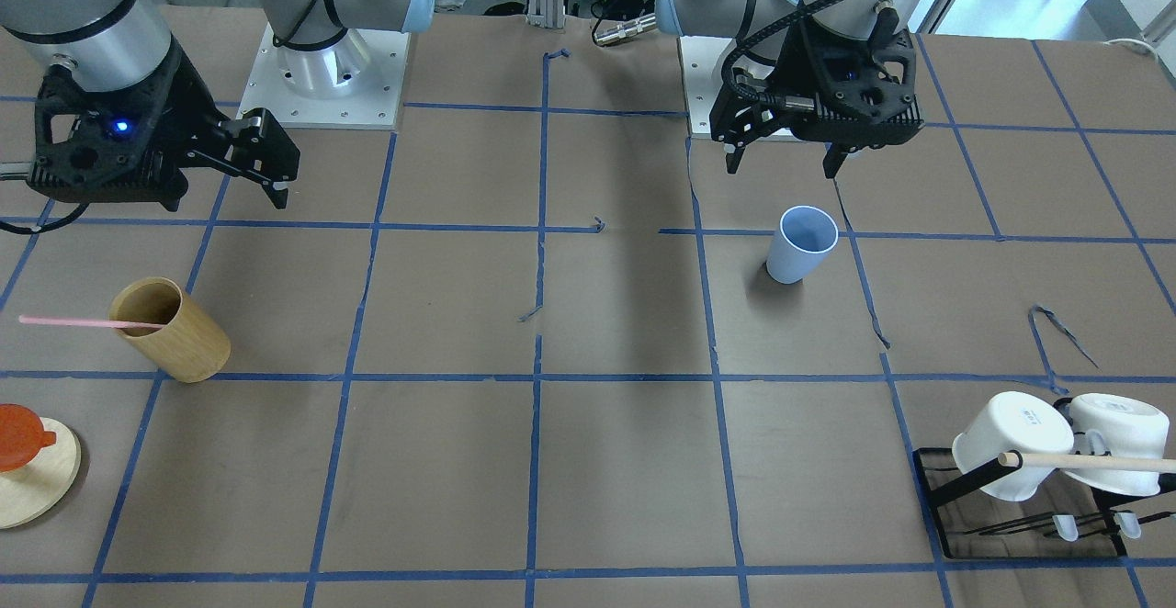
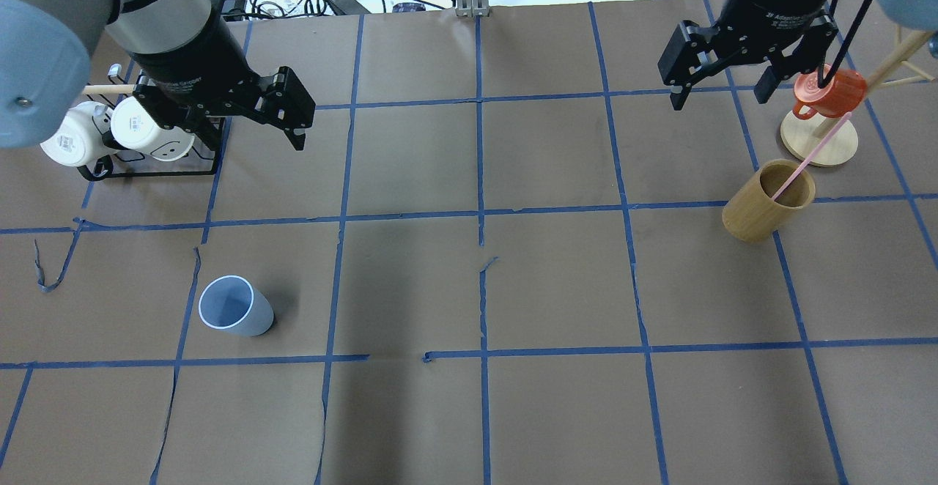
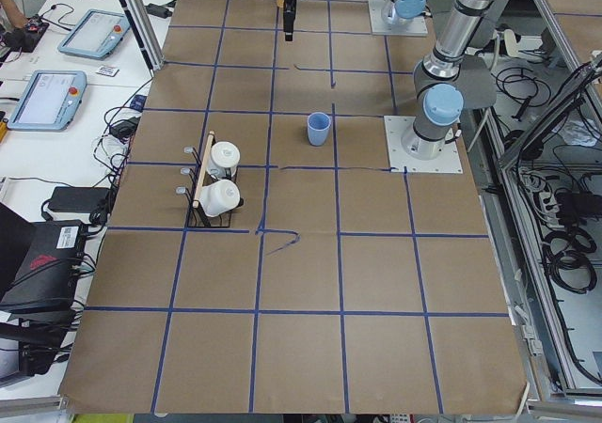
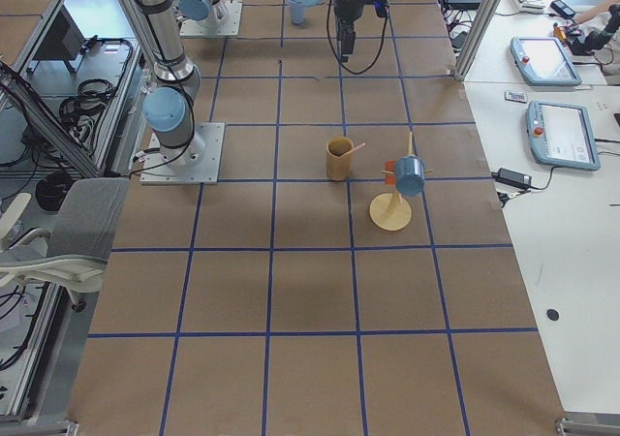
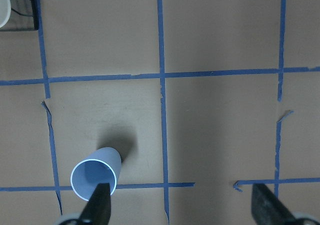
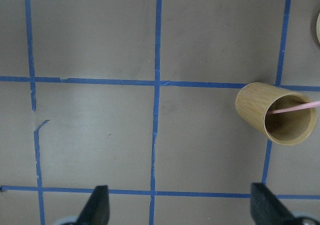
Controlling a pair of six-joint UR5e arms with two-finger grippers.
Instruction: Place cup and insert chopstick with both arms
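The pale-blue cup point(image 1: 802, 245) stands upright on the brown paper on my left side; it also shows in the overhead view point(image 2: 236, 308) and the left wrist view point(image 5: 95, 177). My left gripper point(image 1: 781, 165) hovers above and behind it, open and empty; its fingers are wide apart in the wrist view point(image 5: 185, 207). The pink chopstick point(image 1: 83, 321) leans in a tan wooden holder point(image 1: 179, 337), as the overhead view point(image 2: 810, 155) also shows. My right gripper point(image 2: 719, 97) is open and empty, well above the table and short of the holder point(image 6: 265, 110).
A black rack with two white mugs point(image 1: 1038, 447) and a wooden rod sits at my far left point(image 2: 95, 133). A round wooden stand with an orange-red cup point(image 2: 828, 93) stands just beyond the holder. Blue tape lines grid the paper.
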